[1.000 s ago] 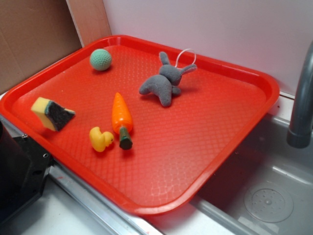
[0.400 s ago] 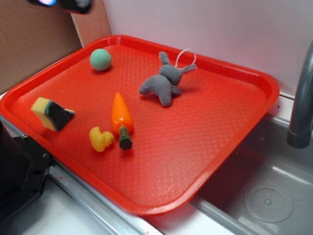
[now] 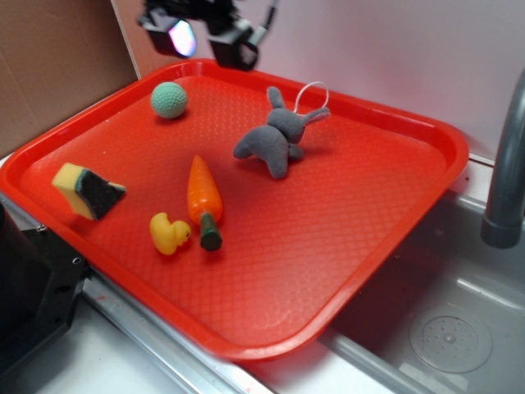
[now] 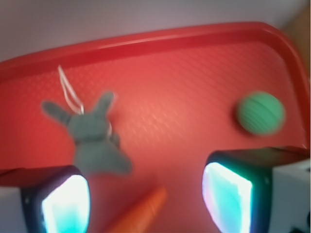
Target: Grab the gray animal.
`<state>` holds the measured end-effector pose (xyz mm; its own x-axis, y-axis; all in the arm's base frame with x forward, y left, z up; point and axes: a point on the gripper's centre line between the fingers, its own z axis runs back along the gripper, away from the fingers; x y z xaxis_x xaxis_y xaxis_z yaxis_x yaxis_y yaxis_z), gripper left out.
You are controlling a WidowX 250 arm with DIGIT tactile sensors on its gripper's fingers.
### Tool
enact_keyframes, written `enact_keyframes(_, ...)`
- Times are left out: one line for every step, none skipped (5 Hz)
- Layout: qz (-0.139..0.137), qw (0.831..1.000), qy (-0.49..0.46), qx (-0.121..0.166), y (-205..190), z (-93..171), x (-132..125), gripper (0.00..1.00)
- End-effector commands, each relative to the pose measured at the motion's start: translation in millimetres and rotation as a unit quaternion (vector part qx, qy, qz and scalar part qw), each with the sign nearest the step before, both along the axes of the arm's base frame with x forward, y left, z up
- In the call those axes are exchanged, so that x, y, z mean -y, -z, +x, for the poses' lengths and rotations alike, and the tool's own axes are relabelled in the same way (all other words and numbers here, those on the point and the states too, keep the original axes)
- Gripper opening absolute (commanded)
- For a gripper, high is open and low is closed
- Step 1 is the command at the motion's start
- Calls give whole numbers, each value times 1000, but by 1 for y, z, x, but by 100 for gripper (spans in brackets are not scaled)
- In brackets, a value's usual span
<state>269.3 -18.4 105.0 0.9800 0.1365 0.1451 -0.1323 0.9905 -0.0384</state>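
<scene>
Claw [image 3: 205, 31]: hangs high over the red tray [image 3: 394, 238] between the rabbit and the green ball, its two pads spread wide with nothing between them, as the wrist view shows [image 4: 146, 204].
Gray animal [image 3: 275, 138]: a plush rabbit lying on its side near the tray's far edge, ears pointing toward the far rim, a thin white string loop [image 3: 312, 92] trailing behind its head; in the wrist view it sits left of centre [image 4: 92, 138], well apart from the pads.
Neighbours: a green ball [image 3: 169, 99] close to the far left corner, to one side of the claw; an orange toy carrot [image 3: 203, 197] mid-tray; a yellow duck [image 3: 168, 233] and a sponge wedge [image 3: 88, 190] toward the near left edge.
Stage: approach, judging by the height; no contact yet.
Next move calls for: a shift along the far edge toward the rabbit, then a descent over its soft body, which should compress easily.
</scene>
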Motion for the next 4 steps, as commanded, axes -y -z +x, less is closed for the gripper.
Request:
enact_keyframes(-16,999,43,6,25,18,35,100)
enact_keyframes(-6,999,46,-20,43,22,35,100)
enact_keyframes(-1,999,38,-35,58,24,34,98)
enact_keyframes(10,999,30,-39,67,22,37,0)
